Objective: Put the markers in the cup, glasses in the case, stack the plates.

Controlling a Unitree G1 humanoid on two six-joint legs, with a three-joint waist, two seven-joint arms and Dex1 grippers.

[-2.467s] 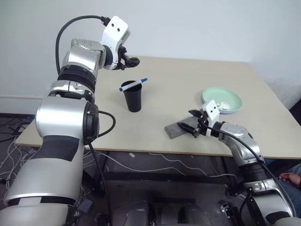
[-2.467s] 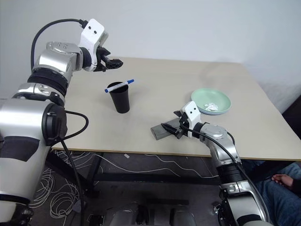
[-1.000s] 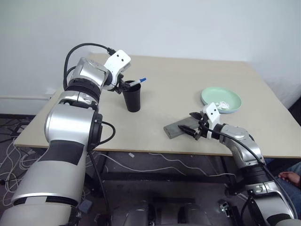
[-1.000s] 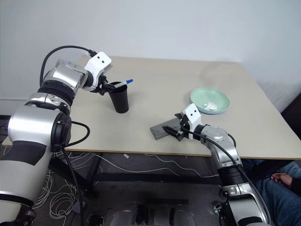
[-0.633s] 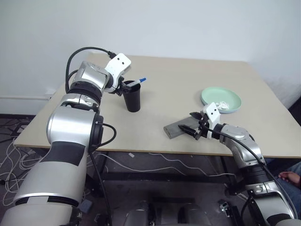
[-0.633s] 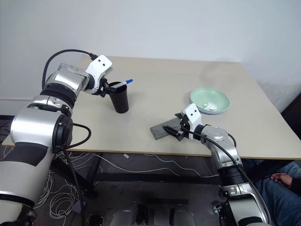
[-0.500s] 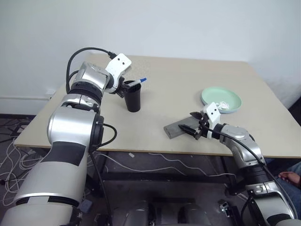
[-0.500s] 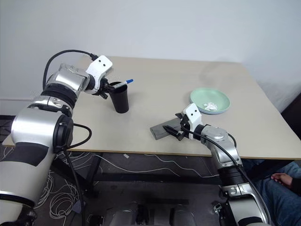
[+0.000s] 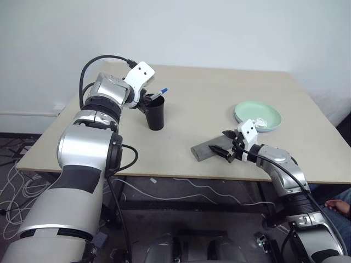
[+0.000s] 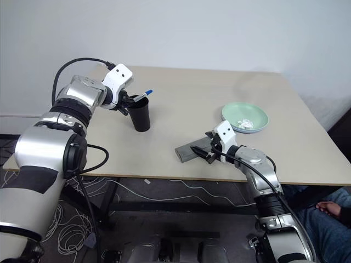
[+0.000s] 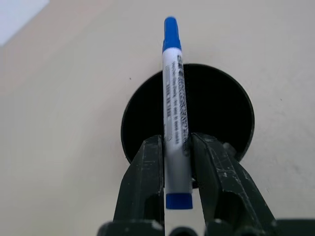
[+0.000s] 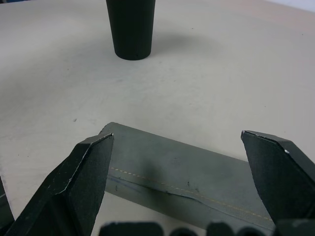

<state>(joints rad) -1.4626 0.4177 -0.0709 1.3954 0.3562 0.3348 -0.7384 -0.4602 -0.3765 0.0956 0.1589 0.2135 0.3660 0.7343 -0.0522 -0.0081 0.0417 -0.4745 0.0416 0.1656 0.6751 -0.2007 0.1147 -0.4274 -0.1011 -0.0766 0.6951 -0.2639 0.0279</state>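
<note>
The left pincer (image 11: 177, 162) grips a marker (image 11: 175, 113) lying across the cup's (image 9: 156, 114) rim, apparently to tip it in, while the right pincer (image 12: 182, 172) hangs wide open over the case (image 9: 207, 149), well right of the cup.

The only writing I can find is on the marker (image 11: 175, 118) in my left claw (image 11: 177, 162): a few lines of small dark print running lengthwise along its white barrel (too fine for me to make out a single word or number). I can read no label, brand or sign on anything else.
</note>
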